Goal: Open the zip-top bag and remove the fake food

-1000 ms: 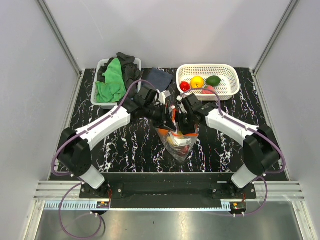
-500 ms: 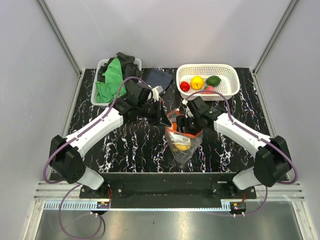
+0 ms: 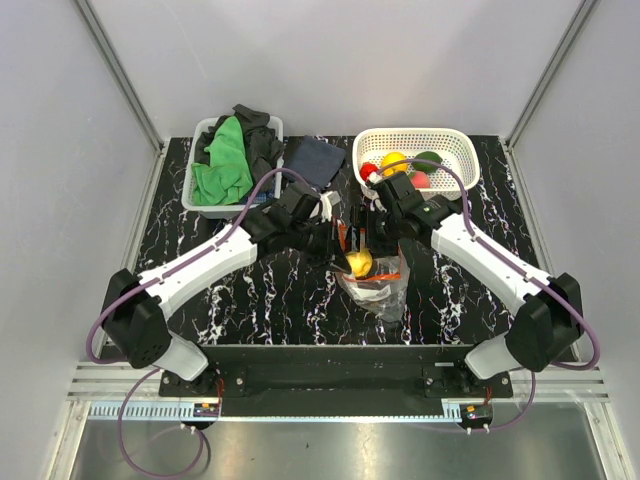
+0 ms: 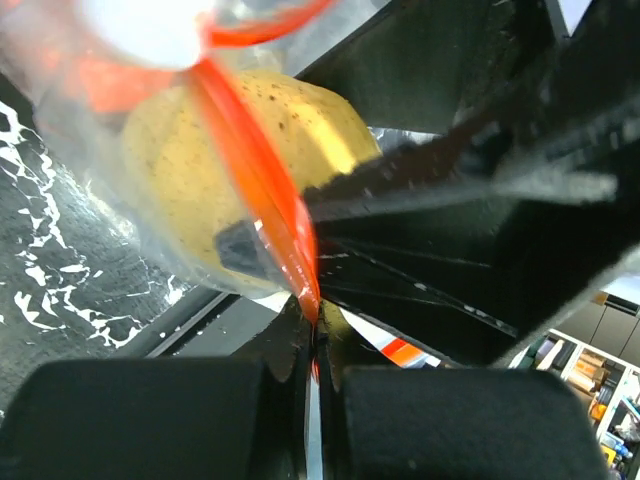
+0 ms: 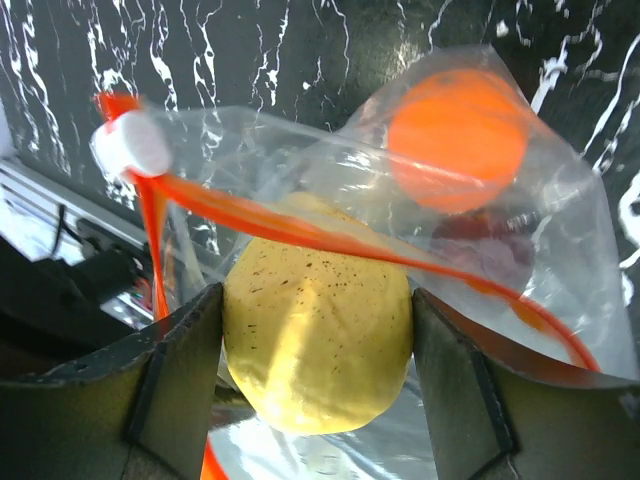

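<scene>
- Plastic, clear & crinkly: the zip-top bag [image 3: 380, 292] is mid-table, btw the two arms. Mouth end is up at the jaws, closed end points toward the near edge of the table [image 3: 250, 290].
- Red-orange zip strip [image 5: 300, 232] runs across the bag mouth, w/ a white slider [image 5: 132, 148] at one end.
- Yellow fruit [image 5: 315, 340], speckled, sits right at the mouth w/ the strip crossing in front of it.
- Orange ball [image 5: 455, 140] & a dark red-brown piece [image 5: 480, 245] are deeper inside the bag, touching each other.
- Left jaws: clenched on the zip strip, which is pinched btw the pads in the left wrist view. Yellow fruit is just beyond them.
- Right jaws: spread wide, grasping the yellow fruit, one finger against each side. Can't tell if plastic lies btw fingers & fruit.
- Left arm [image 3: 200, 265] & right arm [image 3: 480, 250] both reach in to the bag mouth.
- White perforated basket [image 3: 415, 132] is at far right of the table. It holds more fake food [image 3: 395, 162]: red, yellow, green & pink pieces, partly hidden by the right arm.
- Pale bin [image 3: 192, 196] at far left holds a green cloth [image 3: 222, 165] & black cloths [image 3: 258, 130].
- Dark folded cloth [image 3: 315, 158] lies btw bin & basket.
</scene>
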Available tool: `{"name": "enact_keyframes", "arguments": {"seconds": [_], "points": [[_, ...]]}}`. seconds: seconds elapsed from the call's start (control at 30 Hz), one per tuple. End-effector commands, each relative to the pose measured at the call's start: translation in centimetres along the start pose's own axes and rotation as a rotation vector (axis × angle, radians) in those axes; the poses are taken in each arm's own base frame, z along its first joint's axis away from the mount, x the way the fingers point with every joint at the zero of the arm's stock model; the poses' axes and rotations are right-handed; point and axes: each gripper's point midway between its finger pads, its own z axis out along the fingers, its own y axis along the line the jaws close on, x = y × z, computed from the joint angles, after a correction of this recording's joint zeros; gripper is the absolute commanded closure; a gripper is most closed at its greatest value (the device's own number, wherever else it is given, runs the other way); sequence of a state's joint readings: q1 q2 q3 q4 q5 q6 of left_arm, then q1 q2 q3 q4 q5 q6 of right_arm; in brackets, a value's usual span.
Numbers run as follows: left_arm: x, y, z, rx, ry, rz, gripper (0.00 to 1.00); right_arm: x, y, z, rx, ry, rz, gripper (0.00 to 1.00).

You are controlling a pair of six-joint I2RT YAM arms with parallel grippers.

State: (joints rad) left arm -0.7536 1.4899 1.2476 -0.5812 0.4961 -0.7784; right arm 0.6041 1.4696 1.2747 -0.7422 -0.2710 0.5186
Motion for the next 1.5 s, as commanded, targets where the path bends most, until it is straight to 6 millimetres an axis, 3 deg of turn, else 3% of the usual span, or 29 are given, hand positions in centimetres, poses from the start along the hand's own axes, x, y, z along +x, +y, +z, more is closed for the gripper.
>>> {"name": "enact_keyframes", "arguments": {"seconds": [0.0, 0.13, 0.37, 0.53, 0.67, 0.7, 0.73, 0.77, 0.83, 0.87, 0.93, 0.97, 1.03, 1.07, 1.1, 1.13, 1.17, 1.23, 1.27, 1.3, 1.33, 1.37, 1.4, 1.43, 1.47], "points": [[-0.6, -0.4, 0.9, 0.009, -0.038, 0.009, 1.00, -1.9, 4.1, -1.2, -0.142, -0.061, 0.122, 0.99], [-1.1, 0.3, 0.3, -0.012, -0.069, 0.024, 1.00, -1.5, 4.6, -3.1, -0.172, -0.080, 0.113, 1.00], [-2.4, 4.5, -1.4, -0.087, -0.132, -0.032, 1.00, 0.7, 4.2, -7.3, -0.173, -0.101, 0.037, 1.00], [-4.3, 4.8, -3.3, -0.129, -0.192, 0.024, 1.00, 0.5, 5.1, -9.9, -0.213, -0.160, 0.024, 1.00], [-4.9, 4.9, -3.9, -0.135, -0.201, 0.032, 1.00, -3.8, 6.3, -12.5, -0.185, -0.318, -0.051, 1.00], [-5.0, 4.9, -4.2, -0.134, -0.204, 0.034, 1.00, -5.0, 5.8, -11.8, -0.148, -0.327, -0.062, 1.00], [-5.0, 4.9, -4.3, -0.134, -0.201, 0.046, 1.00, -6.6, 6.5, -12.9, -0.150, -0.370, -0.084, 1.00], [-5.1, 4.9, -4.5, -0.132, -0.206, 0.055, 1.00, -8.0, 5.3, -11.6, -0.098, -0.356, -0.094, 1.00], [-5.2, 4.9, -5.0, -0.137, -0.197, 0.082, 1.00, -10.6, 5.0, -12.1, -0.083, -0.387, -0.092, 1.00], [-5.0, 5.1, -5.2, -0.142, -0.184, 0.084, 1.00, -12.3, 3.0, -10.9, -0.040, -0.377, -0.063, 1.00], [-5.0, 5.1, -5.3, -0.140, -0.164, 0.120, 1.00, -14.8, 1.3, -10.9, -0.007, -0.403, -0.036, 1.00], [-4.7, 5.3, -5.4, -0.146, -0.145, 0.125, 1.00, -16.3, -1.3, -10.0, 0.035, -0.396, 0.019, 1.00], [-4.8, 4.8, -5.6, -0.130, -0.122, 0.179, 1.00, -18.6, -3.6, -10.2, 0.066, -0.423, 0.066, 1.00], [-4.6, 4.9, -5.7, -0.132, -0.108, 0.193, 1.00, -19.6, -5.6, -8.6, 0.100, -0.405, 0.101, 1.00], [-4.5, 5.0, -5.8, -0.133, -0.097, 0.233, 1.00, -20.9, -8.0, -8.8, 0.137, -0.421, 0.142, 1.00], [-4.6, 4.8, -6.0, -0.131, -0.093, 0.256, 1.00, -22.2, -8.9, -9.0, 0.151, -0.443, 0.151, 1.00], [-4.4, 5.2, -6.2, -0.141, -0.078, 0.266, 1.00, -22.9, -11.5, -7.2, 0.197, -0.418, 0.183, 0.99], [-4.2, 5.5, -6.3, -0.144, -0.060, 0.317, 1.00, -25.0, -14.9, -7.4, 0.248, -0.447, 0.221, 0.99], [-4.0, 5.8, -6.5, -0.148, -0.050, 0.324, 1.00, -25.3, -17.3, -5.7, 0.285, -0.415, 0.256, 1.00], [-3.8, 6.1, -6.6, -0.148, -0.042, 0.347, 1.00, -25.7, -18.5, -5.3, 0.299, -0.411, 0.274, 0.99], [-3.5, 6.0, -6.7, -0.137, -0.038, 0.354, 1.00, -26.9, -20.0, -6.2, 0.315, -0.441, 0.292, 0.99], [-3.3, 6.4, -6.7, -0.132, -0.029, 0.351, 1.00, -26.6, -22.2, -4.6, 0.356, -0.403, 0.322, 0.99], [-3.0, 6.3, -6.7, -0.115, -0.019, 0.366, 1.00, -27.7, -22.7, -4.9, 0.365, -0.423, 0.318, 0.99], [-2.9, 6.3, -6.7, -0.110, -0.015, 0.372, 1.00, -26.9, -24.3, -3.0, 0.396, -0.363, 0.325, 0.99], [-2.9, 6.4, -6.8, -0.106, -0.016, 0.376, 1.00, -27.1, -26.5, -3.5, 0.448, -0.365, 0.346, 0.98]]}}
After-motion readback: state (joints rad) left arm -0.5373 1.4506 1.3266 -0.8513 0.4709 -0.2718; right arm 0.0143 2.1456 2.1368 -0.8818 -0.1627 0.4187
